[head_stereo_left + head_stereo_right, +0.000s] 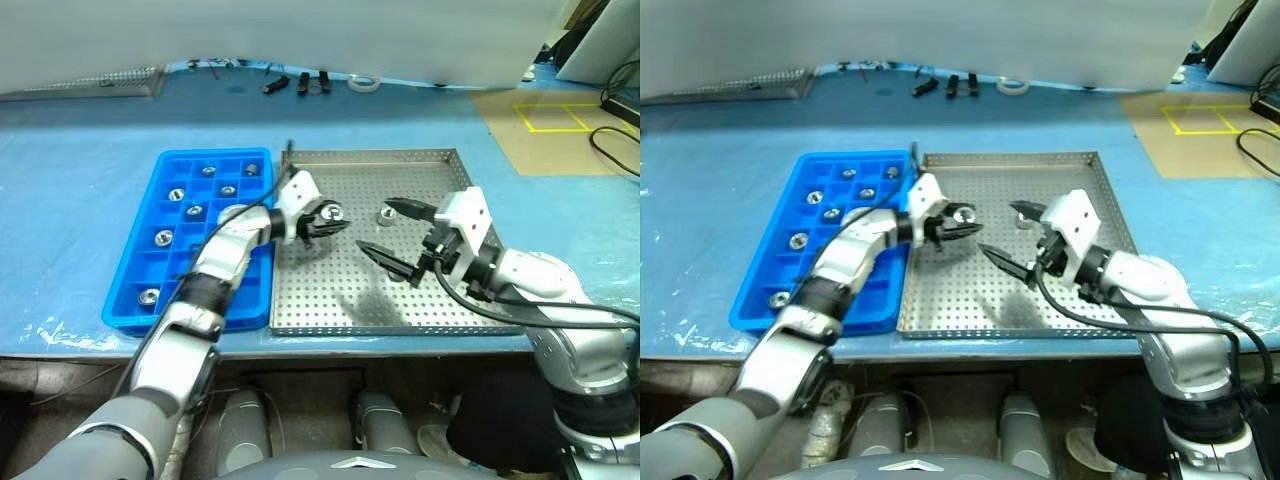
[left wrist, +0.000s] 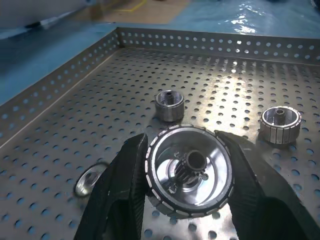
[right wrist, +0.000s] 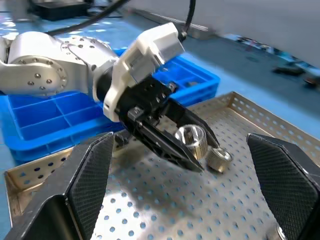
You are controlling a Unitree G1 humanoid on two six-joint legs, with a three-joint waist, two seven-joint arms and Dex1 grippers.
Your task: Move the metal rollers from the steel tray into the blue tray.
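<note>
My left gripper (image 1: 335, 218) is shut on a metal roller (image 2: 190, 170), a shiny ring with a dark centre hole, held just above the left part of the steel tray (image 1: 330, 300). Two more rollers (image 2: 169, 105) (image 2: 280, 124) lie on the perforated floor beyond it. The right gripper (image 1: 378, 226) hangs open over the tray's middle, with nothing between its fingers, facing the left gripper. A loose roller (image 1: 386, 214) sits close to its upper finger. To the left, touching the steel tray, the blue tray (image 1: 135, 312) holds several rollers in its compartments.
Black tools (image 1: 300, 83) and a tape roll (image 1: 364, 83) lie at the table's back edge. A perforated metal piece (image 1: 90, 82) rests at the back left. Cables (image 1: 615, 150) and a yellow-marked board (image 1: 555, 115) are at the far right.
</note>
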